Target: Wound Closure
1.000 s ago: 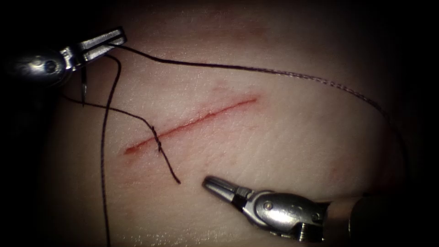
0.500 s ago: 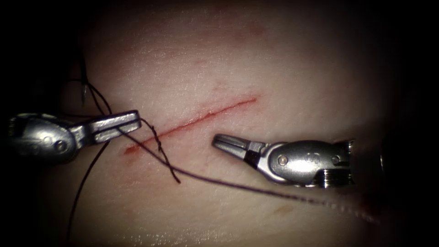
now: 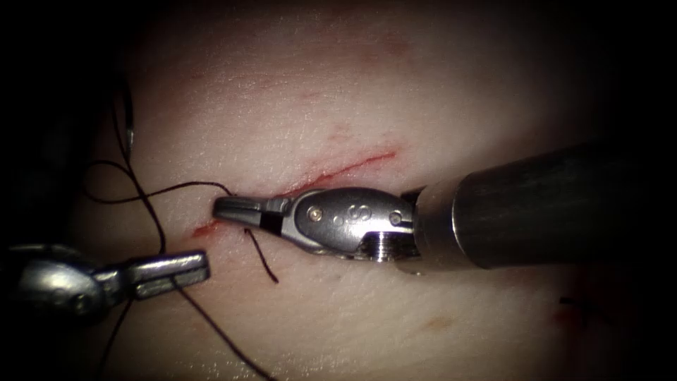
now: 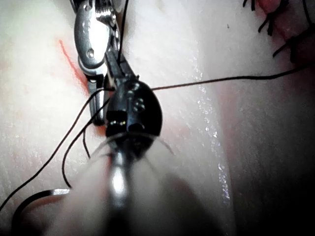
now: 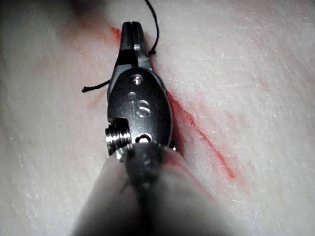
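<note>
The tissue has a slanted red cut with a knotted stitch near its lower left end. My right tool lies along the cut, its jaws shut and resting over the knot; the thread passes beneath them, and I cannot tell if they grip it. A short thread tail comes out below the jaws. In the right wrist view the right tool has thread beside its tip. My left tool is left of the cut, shut on the long thread. The curved needle lies free on the tissue, left of the cut.
Loose loops of thread lie on the tissue left of the cut. The right tool's thick shaft crosses the tissue from the right. Other dark stitches sit on a separate red wound.
My left tool has swept from the upper left down to the lower left, carrying the thread. My right tool has moved up and left from below the cut onto the knot.
</note>
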`<state>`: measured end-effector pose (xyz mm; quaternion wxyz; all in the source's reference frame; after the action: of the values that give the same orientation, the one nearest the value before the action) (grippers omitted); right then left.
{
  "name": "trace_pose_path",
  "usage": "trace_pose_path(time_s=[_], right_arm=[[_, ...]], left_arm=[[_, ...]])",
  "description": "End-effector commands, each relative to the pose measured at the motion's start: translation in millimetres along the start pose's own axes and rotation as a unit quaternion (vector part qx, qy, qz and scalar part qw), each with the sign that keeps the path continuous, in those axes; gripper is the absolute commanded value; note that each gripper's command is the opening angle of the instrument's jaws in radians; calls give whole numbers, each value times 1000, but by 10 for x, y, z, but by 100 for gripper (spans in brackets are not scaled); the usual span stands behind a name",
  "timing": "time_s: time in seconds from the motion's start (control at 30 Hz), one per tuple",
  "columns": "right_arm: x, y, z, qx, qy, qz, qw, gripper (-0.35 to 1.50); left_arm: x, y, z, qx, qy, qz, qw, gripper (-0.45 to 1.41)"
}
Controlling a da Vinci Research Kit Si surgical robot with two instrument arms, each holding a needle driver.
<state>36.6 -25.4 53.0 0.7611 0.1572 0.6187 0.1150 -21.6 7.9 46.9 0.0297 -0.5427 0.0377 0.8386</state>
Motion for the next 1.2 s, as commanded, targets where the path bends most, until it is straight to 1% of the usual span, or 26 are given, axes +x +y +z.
trace_pose_path(time_s=[0.03,0.07,0.2,0.23,0.3,0.37,0.43,0.47,0.5,0.57,0.7,0.87,0.97,1.03,1.1,1.13,1.17,1.2], right_arm=[[-11,-5,27,15,2,15,1000,-35],[-15,-4,36,29,6,24,999,-35],[-17,-5,46,41,11,31,999,-35],[-15,-5,57,47,16,35,998,-35],[-13,-6,63,48,17,34,998,-35],[-9,-5,79,46,20,32,998,-35],[-6,-2,89,43,19,33,998,-35],[-6,-2,89,43,19,33,998,-35],[-5,3,100,34,25,37,998,-35],[-4,9,110,25,32,37,998,-35],[-2,17,124,23,43,47,998,-35],[4,16,137,33,61,61,996,-35],[6,16,138,34,68,66,995,-35],[9,16,136,35,84,78,993,-35],[16,24,124,43,118,98,987,-35],[16,24,124,43,118,98,987,-35],[21,29,113,44,126,102,986,-35],[23,30,108,45,128,104,985,-35]], left_arm=[[0,8,7,-1,0,0,1000,-45],[3,10,7,-1,0,0,1000,-45],[5,13,6,-3,0,1,1000,-45],[5,15,8,-4,-2,2,1000,-45],[5,17,8,-4,-2,3,1000,-45],[4,22,10,-6,-3,6,1000,-45],[4,27,11,-7,-4,8,1000,-45],[4,27,11,-7,-4,8,1000,-45],[3,31,12,-8,-4,11,1000,-45],[1,35,13,-10,-8,13,1000,-45],[-3,42,16,-13,-7,14,1000,-45],[-13,45,25,-18,-10,12,1000,-45],[-16,45,29,-20,-11,11,1000,-45],[-20,46,31,-21,-11,6,1000,-45],[-33,49,33,-26,-11,-3,1000,-45],[-33,49,33,-26,-11,-3,1000,-45],[-41,49,33,-29,-10,-9,999,-45],[-44,49,33,-30,-8,-8,999,-45]])
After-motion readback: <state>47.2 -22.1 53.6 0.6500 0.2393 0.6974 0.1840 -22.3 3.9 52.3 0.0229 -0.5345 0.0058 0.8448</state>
